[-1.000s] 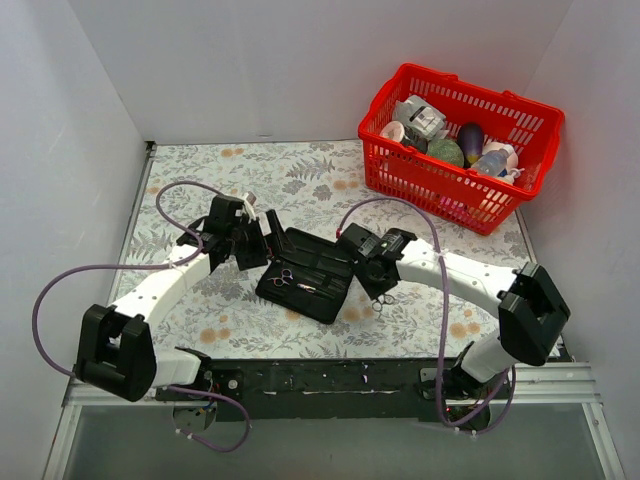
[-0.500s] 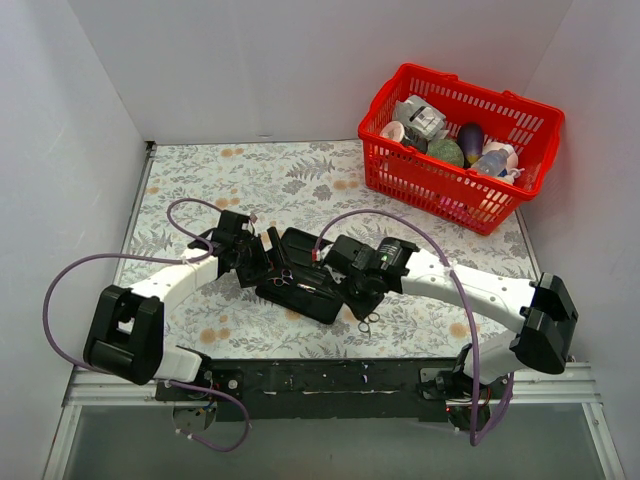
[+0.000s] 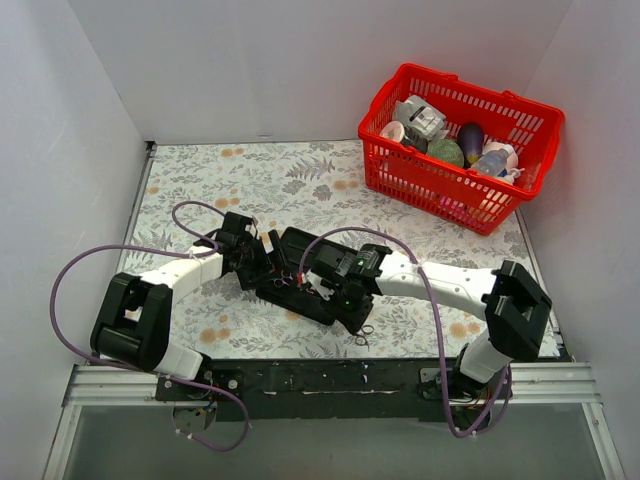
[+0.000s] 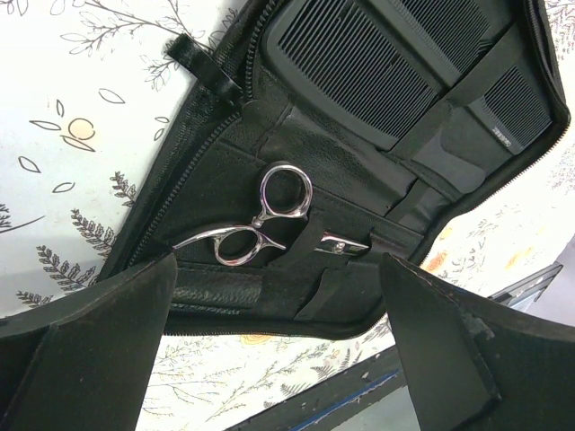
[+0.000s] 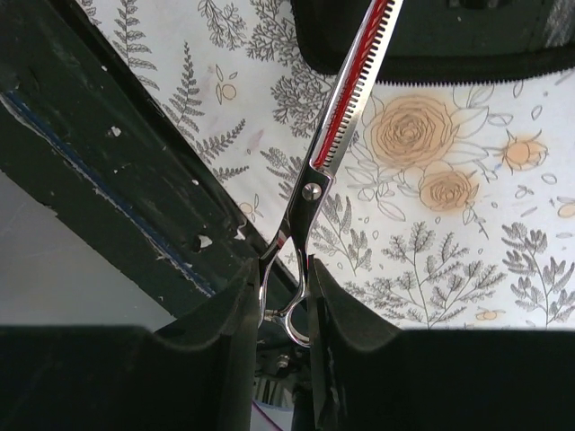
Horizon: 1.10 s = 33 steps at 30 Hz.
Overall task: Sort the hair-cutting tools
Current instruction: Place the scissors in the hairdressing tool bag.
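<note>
A black case [image 3: 300, 246] lies open on the floral table, and both grippers are at it. One pair of silver scissors [image 4: 266, 221] is tucked under a strap inside the case [image 4: 296, 153], beside two black combs [image 4: 359, 65]. My left gripper [image 4: 278, 359] hovers open over the case's near edge [image 3: 255, 262], with nothing between its fingers. My right gripper [image 5: 286, 305] is shut on the ring handles of a second pair, toothed thinning scissors [image 5: 334, 135]. Their tip points at the case's rim [image 5: 431, 36]. From above, those handles [image 3: 364, 330] stick out below the right gripper [image 3: 346, 300].
A red basket [image 3: 430, 186] of bottles and egg-shaped items stands at the back right. The dark base rail [image 3: 320, 380] runs along the near table edge, close under the held scissors [image 5: 99, 171]. White walls enclose the table on three sides.
My right gripper has carried the thinning scissors left and nearer, up to the case's front corner. The left gripper has come down, closer over the case.
</note>
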Each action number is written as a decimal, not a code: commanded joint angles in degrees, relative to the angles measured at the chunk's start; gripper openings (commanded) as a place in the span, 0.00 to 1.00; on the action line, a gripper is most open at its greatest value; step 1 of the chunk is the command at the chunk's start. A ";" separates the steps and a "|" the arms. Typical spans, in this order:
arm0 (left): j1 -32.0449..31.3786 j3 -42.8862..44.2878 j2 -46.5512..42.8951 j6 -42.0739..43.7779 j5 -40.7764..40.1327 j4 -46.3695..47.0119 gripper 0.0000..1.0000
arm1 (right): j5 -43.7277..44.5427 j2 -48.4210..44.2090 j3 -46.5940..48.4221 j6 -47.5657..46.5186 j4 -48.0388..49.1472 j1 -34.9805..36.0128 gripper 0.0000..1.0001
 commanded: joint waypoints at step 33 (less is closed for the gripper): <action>-0.29 1.62 1.15 1.93 -2.42 -3.92 0.98 | 4.36 13.60 5.52 -18.50 7.36 0.92 0.01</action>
